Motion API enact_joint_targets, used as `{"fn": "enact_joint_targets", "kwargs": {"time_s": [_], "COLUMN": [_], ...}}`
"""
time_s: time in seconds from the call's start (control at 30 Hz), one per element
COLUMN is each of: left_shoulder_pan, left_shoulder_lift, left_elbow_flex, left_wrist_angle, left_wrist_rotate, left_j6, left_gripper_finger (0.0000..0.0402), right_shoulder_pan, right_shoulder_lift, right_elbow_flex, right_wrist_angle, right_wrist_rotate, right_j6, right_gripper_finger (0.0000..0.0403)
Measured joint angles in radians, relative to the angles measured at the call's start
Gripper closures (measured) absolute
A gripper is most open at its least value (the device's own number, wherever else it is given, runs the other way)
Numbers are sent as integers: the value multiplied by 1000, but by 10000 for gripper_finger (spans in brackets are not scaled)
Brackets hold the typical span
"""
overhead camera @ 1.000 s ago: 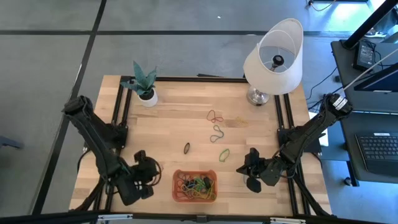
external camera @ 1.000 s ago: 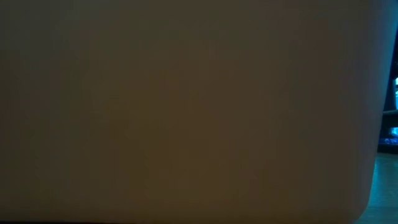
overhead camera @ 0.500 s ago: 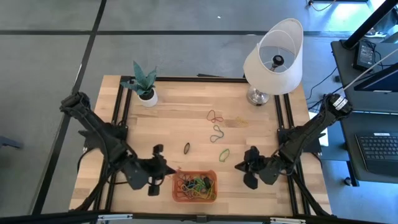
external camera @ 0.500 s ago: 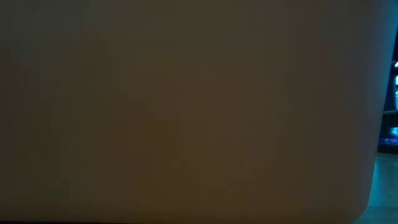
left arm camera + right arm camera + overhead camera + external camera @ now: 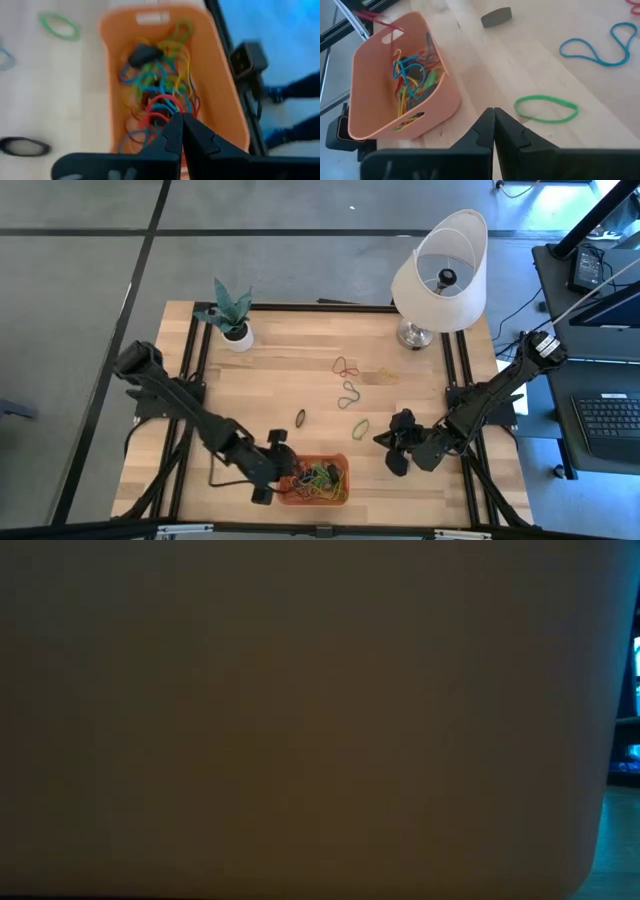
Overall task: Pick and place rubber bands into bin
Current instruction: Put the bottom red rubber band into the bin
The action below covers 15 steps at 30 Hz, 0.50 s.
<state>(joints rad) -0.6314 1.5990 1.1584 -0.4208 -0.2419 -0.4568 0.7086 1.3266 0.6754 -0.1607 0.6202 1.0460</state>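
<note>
The orange bin stands at the table's near edge with a heap of coloured rubber bands inside. My left gripper is shut over the bin's left end; in the left wrist view its tips are right by a red band above the heap. My right gripper is shut to the right of the bin, just short of a green band lying flat on the wood. More bands lie loose farther back: dark, blue, red. My left gripper slants down toward the bin from the table's left. The red band hangs from its shut fingertips, above the heap.
A white lamp stands at the far right corner and a small potted plant at the far left. Black rails run along the table's sides. The low view is filled by a dark surface close to the camera.
My left gripper has travelled along the near edge toward the table's right, from the near left part of the table to the bin's left end, rolling its wrist on the way. It has stayed shut. The bin and the loose bands have not moved.
</note>
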Motion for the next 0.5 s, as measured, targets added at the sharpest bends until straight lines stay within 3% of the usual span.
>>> {"fn": "enact_joint_targets", "kwargs": {"time_s": [0.17, 0.3, 0.5], "left_shoulder_pan": [31, 52, 72], "left_shoulder_lift": [98, 138, 144], "left_elbow_flex": [0, 0, 0], "left_wrist_angle": [93, 209, 231], "left_wrist_rotate": [89, 110, 126], "left_j6": [0, 12, -28], "left_gripper_finger": [400, 400, 371], "right_shoulder_pan": [0, 0, 0], "right_shoulder_lift": [0, 0, 0], "right_elbow_flex": [0, 0, 0], "right_wrist_angle": [0, -1, -1], "right_wrist_rotate": [2, 1, 1], "right_j6": [-8, -34, -41], "right_gripper_finger": [391, 391, 391]}}
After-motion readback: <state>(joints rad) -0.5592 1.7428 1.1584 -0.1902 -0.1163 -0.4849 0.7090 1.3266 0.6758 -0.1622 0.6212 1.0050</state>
